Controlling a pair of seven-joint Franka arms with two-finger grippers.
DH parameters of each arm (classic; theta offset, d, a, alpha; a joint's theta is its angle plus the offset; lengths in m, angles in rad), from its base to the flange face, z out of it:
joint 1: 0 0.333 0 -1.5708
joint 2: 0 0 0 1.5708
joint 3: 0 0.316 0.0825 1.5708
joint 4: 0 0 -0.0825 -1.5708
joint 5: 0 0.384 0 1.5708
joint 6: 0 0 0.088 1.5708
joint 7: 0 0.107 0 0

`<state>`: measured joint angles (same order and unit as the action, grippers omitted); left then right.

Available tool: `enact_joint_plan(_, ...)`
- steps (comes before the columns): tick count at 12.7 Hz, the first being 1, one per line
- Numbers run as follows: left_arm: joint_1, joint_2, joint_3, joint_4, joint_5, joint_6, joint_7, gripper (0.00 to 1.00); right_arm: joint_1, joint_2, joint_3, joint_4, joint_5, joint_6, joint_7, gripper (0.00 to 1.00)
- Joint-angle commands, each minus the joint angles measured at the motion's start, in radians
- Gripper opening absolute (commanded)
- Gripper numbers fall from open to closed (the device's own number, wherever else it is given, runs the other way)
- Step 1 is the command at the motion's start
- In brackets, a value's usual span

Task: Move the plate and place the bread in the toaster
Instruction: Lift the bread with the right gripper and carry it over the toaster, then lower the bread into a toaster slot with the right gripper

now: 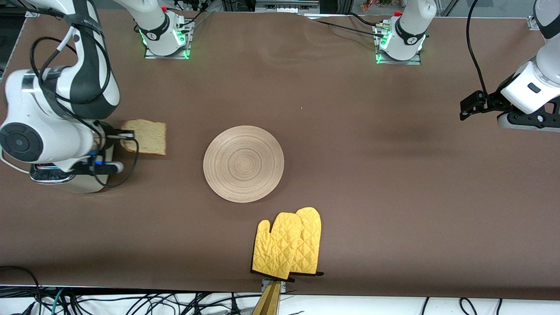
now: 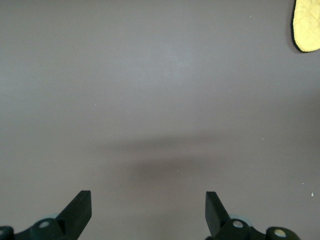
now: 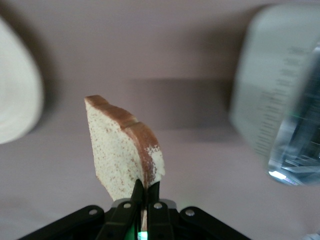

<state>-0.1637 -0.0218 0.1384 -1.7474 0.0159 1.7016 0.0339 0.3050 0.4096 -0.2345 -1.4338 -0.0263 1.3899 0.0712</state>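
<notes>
My right gripper (image 1: 124, 137) is shut on the bread (image 1: 146, 137), a square tan slice with a brown crust, and holds it in the air beside the toaster (image 1: 65, 180). The toaster is mostly hidden under the right arm; only its cream side and chrome top edge show. In the right wrist view the bread (image 3: 122, 150) stands on edge between the fingers (image 3: 136, 192), and the toaster (image 3: 280, 100) is a blurred cream shape. The wooden plate (image 1: 243, 163) lies flat at mid-table and shows in the right wrist view (image 3: 15, 100). My left gripper (image 2: 147, 210) is open and empty, waiting over bare table at the left arm's end.
A pair of yellow quilted oven mitts (image 1: 288, 244) lies near the table's front edge, nearer the camera than the plate; one mitt's tip shows in the left wrist view (image 2: 307, 25). Cables hang round the right arm. The brown table (image 1: 393, 197) is bare toward the left arm's end.
</notes>
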Motion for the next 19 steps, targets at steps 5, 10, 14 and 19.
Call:
enact_joint_plan(5,-0.002,0.049,0.0,0.071,-0.025,-0.013,-0.008,1.0,-0.001,-0.046,-0.113,0.05,-0.369,-0.049,-0.111,0.0)
enact_joint_plan(10,0.003,0.049,0.0,0.069,-0.025,-0.014,-0.005,1.0,-0.02,-0.003,-0.129,0.049,-0.538,0.079,-0.117,0.0)
enact_joint_plan(14,0.007,0.048,0.001,0.071,-0.025,-0.014,-0.003,1.0,-0.029,0.06,-0.129,0.045,-0.54,0.132,-0.103,0.0)
enact_joint_plan(19,0.009,0.049,0.003,0.071,-0.025,-0.014,0.0,1.0,-0.044,0.089,-0.129,0.007,-0.546,0.155,-0.076,0.0)
